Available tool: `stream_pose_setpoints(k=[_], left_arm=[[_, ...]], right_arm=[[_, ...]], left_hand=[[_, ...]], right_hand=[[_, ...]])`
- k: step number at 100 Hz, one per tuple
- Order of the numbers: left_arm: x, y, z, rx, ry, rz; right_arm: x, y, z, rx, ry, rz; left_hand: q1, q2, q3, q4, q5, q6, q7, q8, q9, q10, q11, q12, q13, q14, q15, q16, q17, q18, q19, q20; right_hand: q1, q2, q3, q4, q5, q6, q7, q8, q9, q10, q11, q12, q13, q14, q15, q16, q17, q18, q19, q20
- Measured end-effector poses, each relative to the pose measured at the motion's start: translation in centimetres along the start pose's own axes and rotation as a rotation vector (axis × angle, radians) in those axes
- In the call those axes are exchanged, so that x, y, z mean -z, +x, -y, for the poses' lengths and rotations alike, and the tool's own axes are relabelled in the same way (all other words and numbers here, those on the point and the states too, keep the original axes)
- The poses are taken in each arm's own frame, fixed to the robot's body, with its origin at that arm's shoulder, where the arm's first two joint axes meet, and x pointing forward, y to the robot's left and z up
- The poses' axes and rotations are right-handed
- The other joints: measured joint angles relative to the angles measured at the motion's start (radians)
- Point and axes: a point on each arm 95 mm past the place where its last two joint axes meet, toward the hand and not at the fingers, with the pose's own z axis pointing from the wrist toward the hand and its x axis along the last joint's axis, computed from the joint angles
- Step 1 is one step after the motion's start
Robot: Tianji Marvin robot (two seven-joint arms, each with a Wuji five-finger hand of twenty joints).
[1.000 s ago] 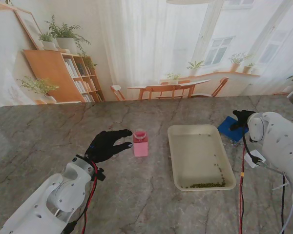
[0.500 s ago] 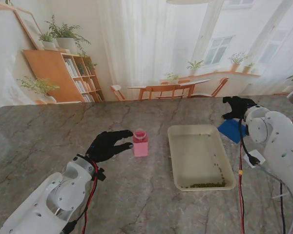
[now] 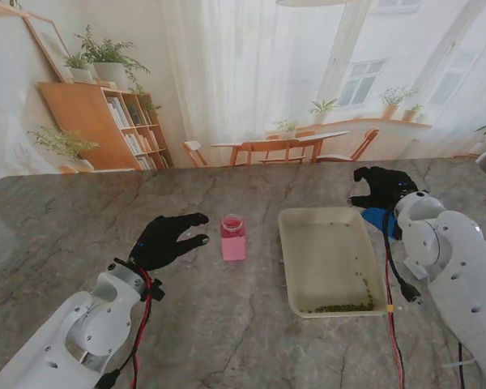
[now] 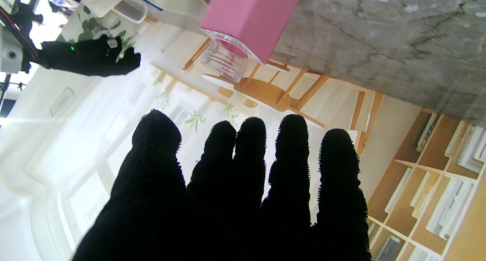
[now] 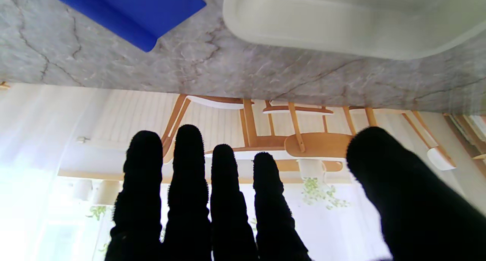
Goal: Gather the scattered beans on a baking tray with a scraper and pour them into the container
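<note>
Near the middle of the marble table (image 3: 81,211) sits the white baking tray (image 3: 296,223), its green beans (image 3: 340,307) gathered along the edge nearest me, with a few strung up its right side. Just left of the tray stands the pink container (image 3: 232,237), and the left hand (image 3: 166,239) hovers beside it, fingers apart and empty. Off the tray's far right corner, the right hand (image 3: 381,187) hangs with fingers spread, holding nothing, over the blue scraper (image 3: 376,217) lying flat on the table.
</note>
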Motion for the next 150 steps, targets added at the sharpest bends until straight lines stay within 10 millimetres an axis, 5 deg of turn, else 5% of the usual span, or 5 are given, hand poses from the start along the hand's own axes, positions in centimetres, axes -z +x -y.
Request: stream_pose_setpoints(k=[42,83,127,150], left_arm=[[1.9,0.5,1.0,0.007,0.103,-0.002],[2.2,0.9,1.0,0.014,0.129,-0.014],[2.0,1.0,0.6,0.019,0.120,-0.030],[1.9,1.1,0.5,0.020,0.118,-0.033]], right_arm=[[4.0,0.6,3.3,-0.046,0.155,0.084],[3.8,1.0,6.8,-0.059,0.306,0.148],[3.7,-0.5,8.2,-0.107,0.329,0.282],[2.5,-0.5,10.3,-0.167,0.315,0.319]], left_hand=[[0.000,0.000,0.000,0.000,0.000,0.000,0.000,0.000,0.000,0.000,0.000,0.000,0.000,0.000,0.000,0.000,0.000,0.000,0.000,0.000],[0.000,0.000,0.000,0.000,0.000,0.000,0.000,0.000,0.000,0.000,0.000,0.000,0.000,0.000,0.000,0.000,0.000,0.000,0.000,0.000],[0.000,0.000,0.000,0.000,0.000,0.000,0.000,0.000,0.000,0.000,0.000,0.000,0.000,0.000,0.000,0.000,0.000,0.001,0.000,0.000],[0.000,0.000,0.000,0.000,0.000,0.000,0.000,0.000,0.000,0.000,0.000,0.000,0.000,0.000,0.000,0.000,0.000,0.001,0.000,0.000]], right_hand=[[-0.021,0.074,-0.169,0.022,0.048,0.070,-0.157,-0.037,0.049,0.024,-0.112,0.025,0.031,0.000,0.000,0.029,0.012,0.013,0.006,0.035],[-0.022,0.098,-0.223,0.043,0.097,0.170,-0.251,-0.085,0.075,0.094,-0.194,0.036,0.031,0.027,-0.042,0.033,-0.001,0.036,-0.030,0.052],[-0.015,0.098,-0.224,0.043,0.098,0.178,-0.258,-0.086,0.074,0.105,-0.193,0.081,0.020,0.033,-0.014,0.055,-0.011,0.048,-0.030,0.072],[0.003,0.072,-0.147,0.043,0.165,0.178,-0.207,-0.056,0.095,0.106,-0.055,0.142,0.057,0.025,0.123,0.102,0.045,0.048,0.008,0.076]])
